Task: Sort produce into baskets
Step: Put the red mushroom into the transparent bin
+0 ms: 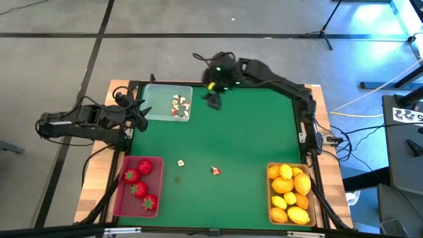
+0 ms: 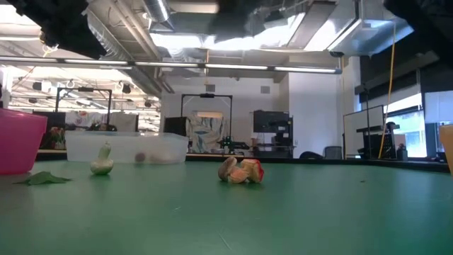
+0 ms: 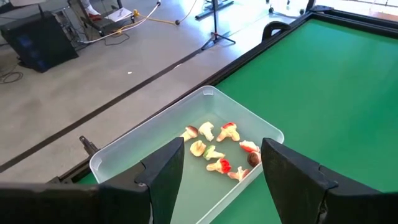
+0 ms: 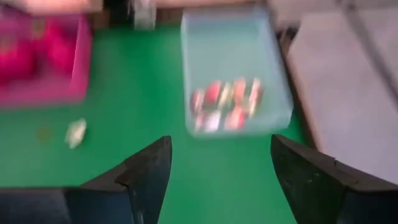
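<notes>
The clear basket (image 1: 167, 104) at the far left holds several white-and-red bits (image 3: 217, 149). The red basket (image 1: 139, 186) at the near left holds strawberries (image 1: 139, 188). The tan basket (image 1: 291, 194) at the near right holds lemons and several orange fruits (image 1: 289, 192). A white bit (image 1: 180, 162), a red-and-white bit (image 1: 216, 170) and a green leaf (image 2: 42, 178) lie loose on the mat. My right gripper (image 1: 213, 99) hangs open and empty, raised above the mat just right of the clear basket. My left gripper (image 1: 142, 112) waits open at that basket's left side.
The green mat (image 1: 251, 139) lies bare in the middle and toward the right edge. A black raised frame (image 1: 310, 132) borders the table. Cables (image 1: 370, 99) and stands lie on the floor beyond the right edge.
</notes>
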Controlling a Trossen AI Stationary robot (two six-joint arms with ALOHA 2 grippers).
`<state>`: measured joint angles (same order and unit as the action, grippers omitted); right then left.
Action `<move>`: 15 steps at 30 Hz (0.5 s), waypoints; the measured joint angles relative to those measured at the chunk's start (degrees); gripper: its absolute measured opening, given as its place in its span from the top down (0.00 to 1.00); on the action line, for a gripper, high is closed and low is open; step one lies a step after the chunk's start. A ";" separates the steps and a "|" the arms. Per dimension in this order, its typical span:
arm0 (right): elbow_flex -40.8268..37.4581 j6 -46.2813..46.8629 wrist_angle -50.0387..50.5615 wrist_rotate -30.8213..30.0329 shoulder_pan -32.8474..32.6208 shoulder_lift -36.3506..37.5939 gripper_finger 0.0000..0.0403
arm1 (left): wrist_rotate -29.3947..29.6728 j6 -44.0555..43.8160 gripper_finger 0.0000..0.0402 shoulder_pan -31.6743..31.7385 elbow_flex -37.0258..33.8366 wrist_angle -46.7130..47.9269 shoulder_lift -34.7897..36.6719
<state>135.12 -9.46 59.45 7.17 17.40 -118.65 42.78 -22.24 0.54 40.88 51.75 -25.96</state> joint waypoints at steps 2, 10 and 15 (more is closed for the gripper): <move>-0.06 -0.02 8.55 0.00 -0.33 1.68 0.33 | 0.02 -0.15 0.48 0.00 0.00 0.29 -0.02; -0.12 2.92 26.64 -0.20 -4.72 8.21 0.33 | 0.00 -0.44 0.48 0.00 0.00 0.30 0.00; -0.52 7.33 30.50 -4.92 -9.07 14.43 0.33 | -0.01 -1.67 0.48 0.00 0.00 0.82 -0.02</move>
<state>134.60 -2.12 89.95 2.25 8.33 -104.22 42.78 -23.91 0.54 40.88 52.57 -25.97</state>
